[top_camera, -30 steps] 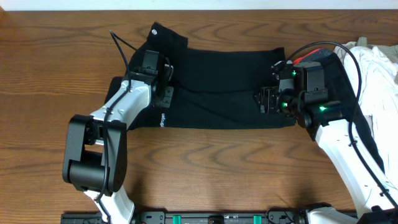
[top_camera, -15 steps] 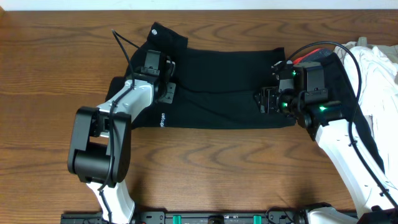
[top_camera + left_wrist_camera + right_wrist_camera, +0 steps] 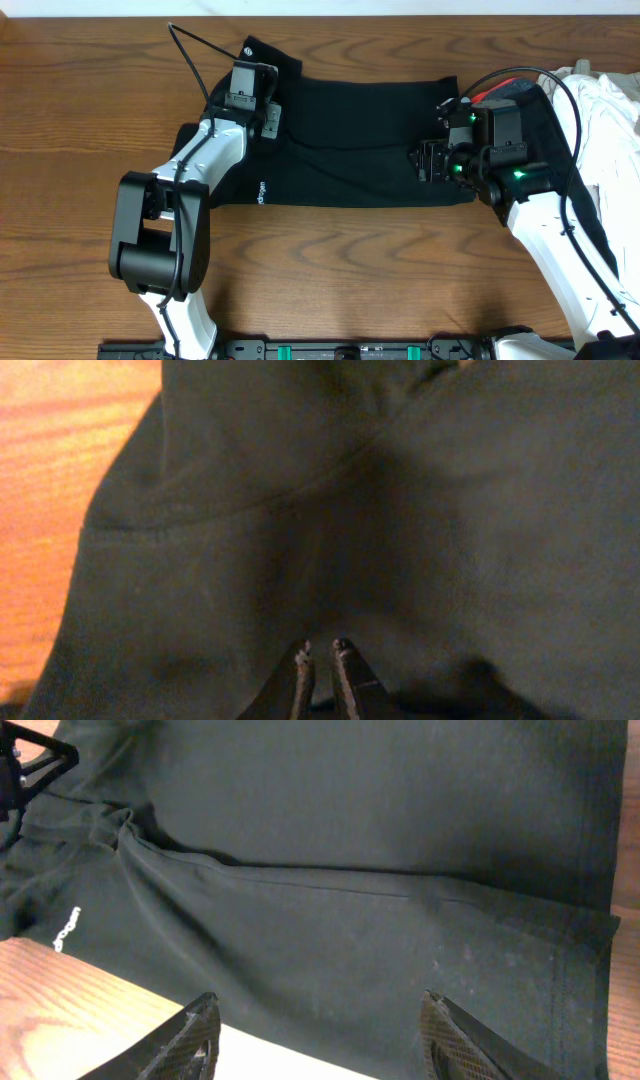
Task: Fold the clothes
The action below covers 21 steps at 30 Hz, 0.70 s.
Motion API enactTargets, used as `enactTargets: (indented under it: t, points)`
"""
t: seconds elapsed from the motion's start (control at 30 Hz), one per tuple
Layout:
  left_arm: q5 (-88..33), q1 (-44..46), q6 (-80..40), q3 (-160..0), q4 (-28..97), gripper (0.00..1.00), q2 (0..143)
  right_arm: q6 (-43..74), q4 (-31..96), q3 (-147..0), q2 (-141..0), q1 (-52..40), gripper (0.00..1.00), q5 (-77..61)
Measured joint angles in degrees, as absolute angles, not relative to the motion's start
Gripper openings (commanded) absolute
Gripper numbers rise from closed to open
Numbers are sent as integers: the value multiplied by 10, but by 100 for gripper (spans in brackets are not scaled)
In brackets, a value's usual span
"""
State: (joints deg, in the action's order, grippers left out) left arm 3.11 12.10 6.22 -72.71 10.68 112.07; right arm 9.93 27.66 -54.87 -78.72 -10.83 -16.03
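Logged a shift of left gripper (image 3: 267, 118) over the last second, away from the near hem and up toward the far-left sleeve of the black T-shirt (image 3: 360, 130). Found right gripper (image 3: 425, 160) unmoved at the shirt's right end. Saw left fingertips (image 3: 303, 658) drawn almost together just over dark fabric, only a slit between them and no cloth visibly pinched (closed and empty, as far as the wrist view tells). Saw right fingers spread wide above the shirt's near-right part, holding nothing. Found shirt lying flat across the wooden table (image 3: 400, 260) as a wide band, with the sleeve poking out far left and small white print (image 3: 262, 190) by the near-left edge. Noted white garment (image 3: 605, 110) heaped at right, with red-edged dark cloth (image 3: 492, 95) beside the right arm. Judged step in hand: between folds, repositioning left arm for a fresh grasp. Next move likely calls for opening left jaws, lowering onto the sleeve end, pinching cleanly, then pairing with the right before carrying the fold over.
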Motion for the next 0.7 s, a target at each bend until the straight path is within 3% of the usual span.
enactTargets:
  t: [0.43, 0.7]
  points:
    - [34, 114, -51, -728, 430, 11, 1077, 99, 278, -549, -787, -108, 61, -160]
    - [34, 70, -111, -688, 471, 16, 1073, 99, 279, -549, -787, -108, 60, -157]
